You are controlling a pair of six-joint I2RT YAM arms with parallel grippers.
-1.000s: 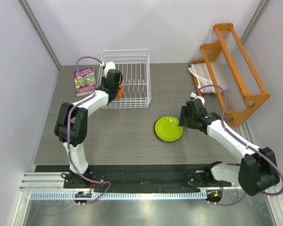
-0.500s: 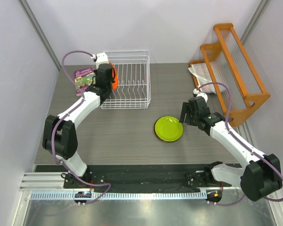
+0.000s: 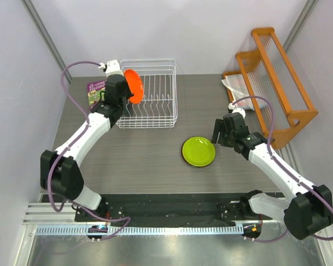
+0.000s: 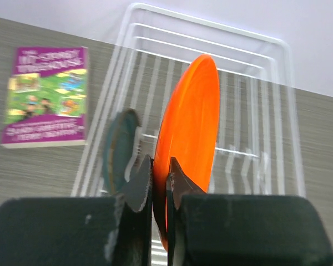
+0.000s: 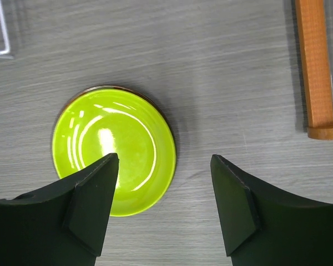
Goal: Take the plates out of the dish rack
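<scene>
My left gripper (image 3: pixel 122 91) (image 4: pixel 160 166) is shut on the rim of the orange plate (image 3: pixel 134 86) (image 4: pixel 188 138) and holds it upright above the left end of the white wire dish rack (image 3: pixel 155 102) (image 4: pixel 250 105). A dark teal-grey plate (image 4: pixel 117 147) stands on edge in the rack just left of it. The lime green plate (image 3: pixel 198 151) (image 5: pixel 114 149) lies flat on the dark red plate. My right gripper (image 3: pixel 222 133) (image 5: pixel 165 160) is open and empty, hovering over the green plate's right edge. Only the dark red plate's rim is in view.
A purple book (image 3: pixel 95 91) (image 4: pixel 44 97) lies left of the rack. An orange wooden rack with clear slats (image 3: pixel 277 83) (image 5: pixel 316 66) stands at the right, with a clear plastic piece (image 3: pixel 236 88) beside it. Grey walls close in both sides.
My left gripper has lifted the orange plate up out of the rack. My right gripper has drawn back slightly from the green plate.
</scene>
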